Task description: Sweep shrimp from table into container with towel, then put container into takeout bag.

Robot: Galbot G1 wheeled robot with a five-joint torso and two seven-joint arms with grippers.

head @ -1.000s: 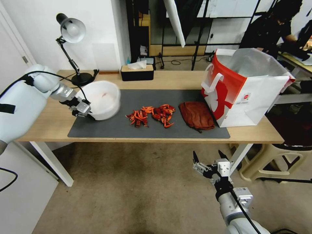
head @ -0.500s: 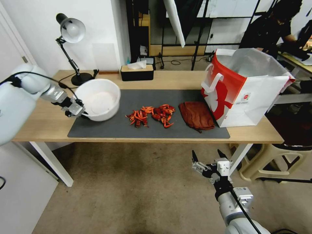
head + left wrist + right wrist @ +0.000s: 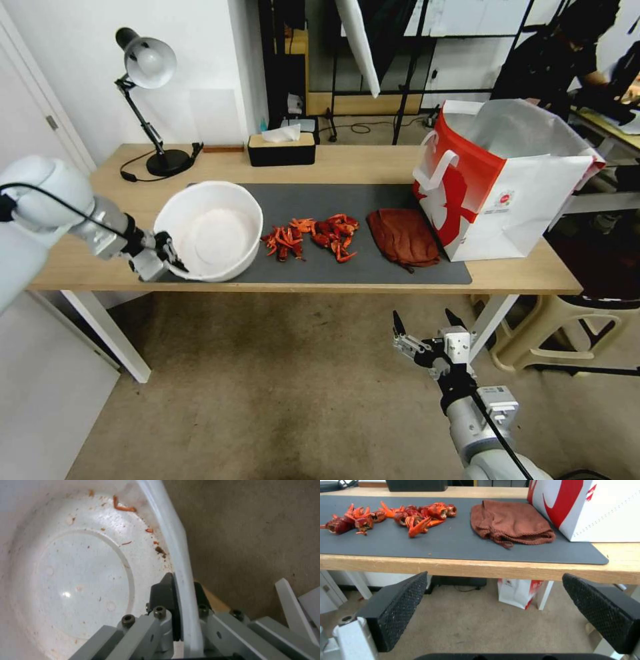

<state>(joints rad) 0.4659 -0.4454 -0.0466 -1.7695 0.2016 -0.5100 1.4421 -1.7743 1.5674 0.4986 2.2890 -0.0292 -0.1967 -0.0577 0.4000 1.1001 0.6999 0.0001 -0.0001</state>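
A long wooden table [image 3: 107, 250] with a dark grey mat [image 3: 373, 267] stands over beige carpet in a cluttered workroom, a desk lamp [image 3: 148, 63] and black tissue box [image 3: 281, 148] along its back edge. At the table's left front edge, the left gripper [image 3: 167, 257] is clenched on the rim of the white container [image 3: 213, 230], which is tilted with its opening toward the room and overhangs the edge; a few orange scraps cling inside. Just beside it lies the shrimp [image 3: 310, 237] in a loose heap on the mat, then the towel [image 3: 403, 237], crumpled next to the takeout bag [image 3: 507, 177] standing upright. Below the table's front, the right gripper [image 3: 427, 331] hangs with jaws spread wide, holding nothing.
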